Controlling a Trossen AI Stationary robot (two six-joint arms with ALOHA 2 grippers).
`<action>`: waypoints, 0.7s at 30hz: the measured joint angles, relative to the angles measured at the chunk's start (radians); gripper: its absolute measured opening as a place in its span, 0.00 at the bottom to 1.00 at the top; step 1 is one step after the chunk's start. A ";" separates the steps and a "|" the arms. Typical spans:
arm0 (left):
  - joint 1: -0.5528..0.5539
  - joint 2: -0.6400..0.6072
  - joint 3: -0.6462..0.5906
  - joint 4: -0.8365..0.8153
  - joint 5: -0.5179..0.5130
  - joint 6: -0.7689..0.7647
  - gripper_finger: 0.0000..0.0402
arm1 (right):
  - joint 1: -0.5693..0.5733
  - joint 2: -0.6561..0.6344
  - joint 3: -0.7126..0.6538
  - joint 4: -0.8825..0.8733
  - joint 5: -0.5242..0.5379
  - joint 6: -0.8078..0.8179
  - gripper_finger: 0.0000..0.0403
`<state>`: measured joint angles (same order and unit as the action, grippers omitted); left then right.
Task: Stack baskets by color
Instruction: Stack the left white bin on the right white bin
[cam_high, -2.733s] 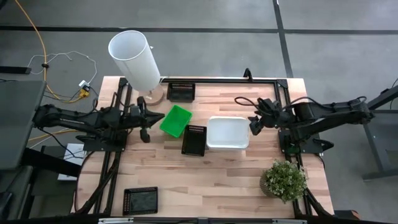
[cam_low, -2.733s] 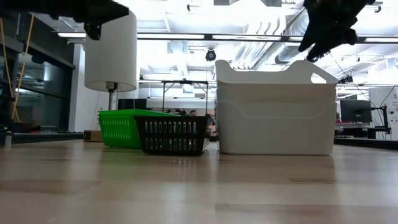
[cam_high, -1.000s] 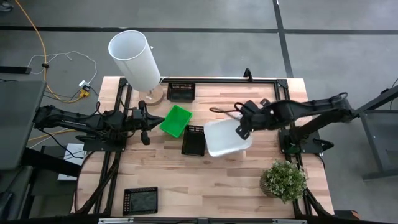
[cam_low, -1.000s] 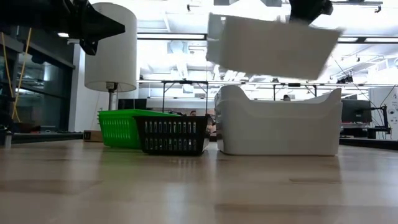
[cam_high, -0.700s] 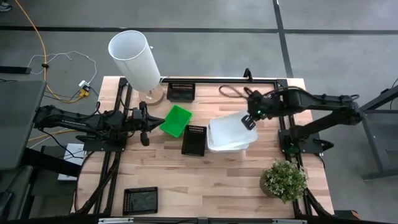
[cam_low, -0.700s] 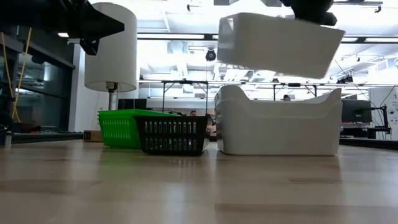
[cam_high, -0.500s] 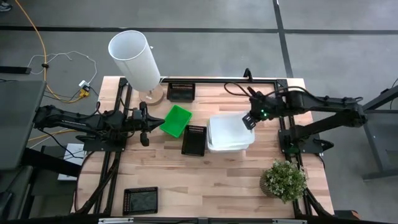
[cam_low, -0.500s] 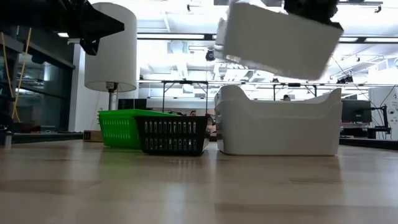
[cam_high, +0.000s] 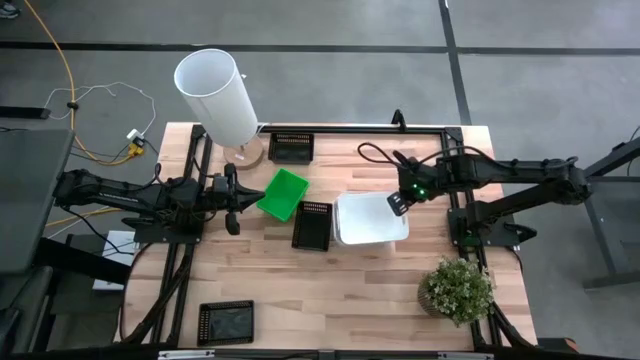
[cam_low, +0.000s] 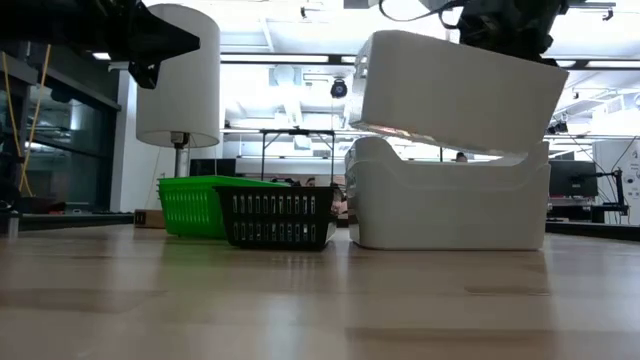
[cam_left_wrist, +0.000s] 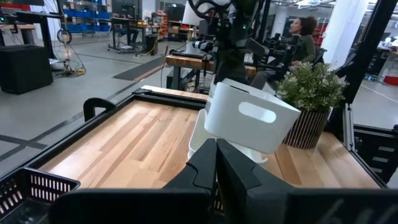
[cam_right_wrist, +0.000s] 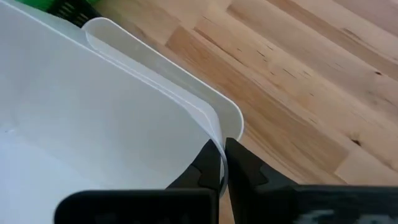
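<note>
My right gripper (cam_high: 398, 205) is shut on a white basket (cam_low: 455, 90), which hangs tilted just above a second white basket (cam_low: 445, 205) standing on the table. In the high view the two nearly overlap (cam_high: 370, 220). A green basket (cam_high: 283, 193) and a black basket (cam_high: 312, 224) sit left of them. One more black basket (cam_high: 291, 147) stands at the far edge and another (cam_high: 226, 322) at the near left. My left gripper (cam_left_wrist: 216, 146) waits shut and level at the table's left (cam_high: 238, 198), touching nothing. My right gripper pinches the upper basket's rim (cam_right_wrist: 214, 134) at the end toward the table's right, one finger inside the wall and one outside. It comes slanting down from the right. The basket hangs tilted over the lower one; whether the two baskets touch I cannot tell.
A tall white cylinder (cam_high: 215, 95) stands at the far left corner, and a potted plant (cam_high: 457, 290) at the near right. A black frame rail (cam_high: 350, 130) runs along the far edge. A person (cam_left_wrist: 301, 37) sits in the room beyond the table.
My right gripper has carried the white basket a little toward the table's right edge and then down. The basket, skewed and high a second ago, has turned in line with the white basket on the table. It now hangs low over that basket, still tilted.
</note>
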<state>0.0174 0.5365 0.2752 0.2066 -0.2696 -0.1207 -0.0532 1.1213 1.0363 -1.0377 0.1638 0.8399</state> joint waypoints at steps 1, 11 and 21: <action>0.000 0.000 0.000 0.000 0.000 0.000 0.00 | -0.001 0.000 0.000 -0.004 0.000 0.001 0.00; 0.000 0.000 0.000 0.000 -0.003 0.000 0.00 | -0.050 0.000 0.000 -0.075 0.000 -0.008 0.00; 0.000 0.000 0.000 0.000 -0.003 0.000 0.00 | -0.065 0.000 0.000 -0.079 -0.033 -0.063 0.00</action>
<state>0.0174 0.5365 0.2752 0.2070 -0.2722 -0.1207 -0.1184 1.1210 1.0359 -1.1172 0.1310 0.7765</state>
